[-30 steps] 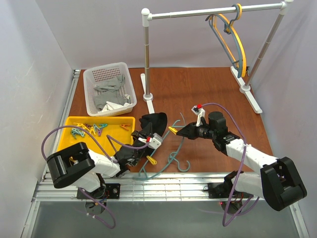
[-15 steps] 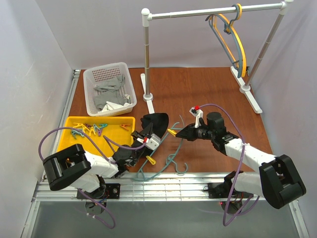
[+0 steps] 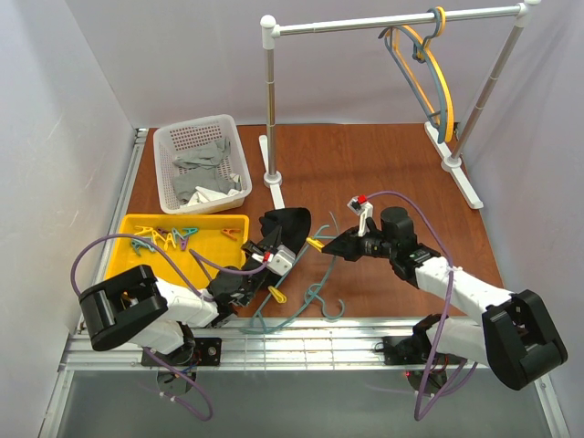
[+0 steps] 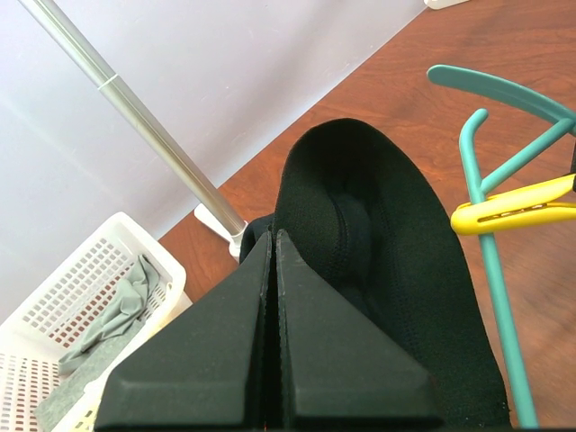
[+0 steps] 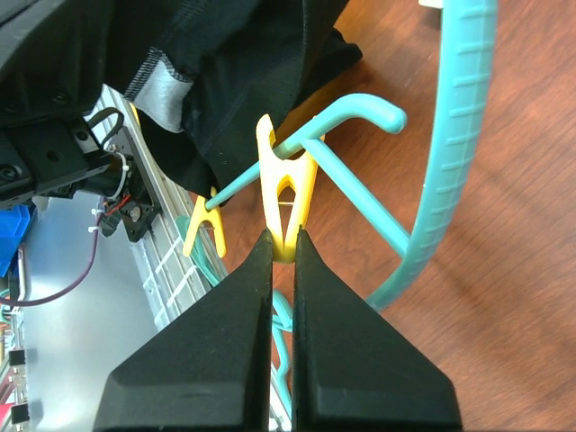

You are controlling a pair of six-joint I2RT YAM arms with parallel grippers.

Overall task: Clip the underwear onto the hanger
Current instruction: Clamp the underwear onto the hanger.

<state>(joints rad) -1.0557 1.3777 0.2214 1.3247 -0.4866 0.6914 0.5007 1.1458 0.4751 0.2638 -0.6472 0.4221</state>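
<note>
**A:** How are the grippers found?

**B:** In the right wrist view, the right gripper [image 5: 281,241] is seen pinched narrow on the tail of a yellow clip [image 5: 286,184] at the centre of the frame. The clip's prongs are set astride a bar of the teal hanger [image 5: 360,216], just where the hem of the black underwear [image 5: 243,81] comes down from the upper left. In the left wrist view, the left gripper [image 4: 273,238] is shown with its jaws pressed together. Fabric appears to be pinched at their tips and is raised as a loop toward the upper middle.

**A:** Where is trouble to be expected?

**B:** At the clip's mouth. It cannot be told whether cloth is caught between the prongs or only lies beside the bar. If the tail were let go with nothing but plastic bitten, the garment would be left loose on that side.

**A:** And the hanger?

**B:** It lies flat on the table [image 3: 383,173], low in the centre of the top view, and is gripped by neither arm directly. It could be dragged by a sideways pull on the clip. A second yellow clip [image 5: 205,229], set on the same bar at the lower left, might then be twisted off. The hem could also be drawn clear of the prongs by a hard tug from the left arm.
</note>
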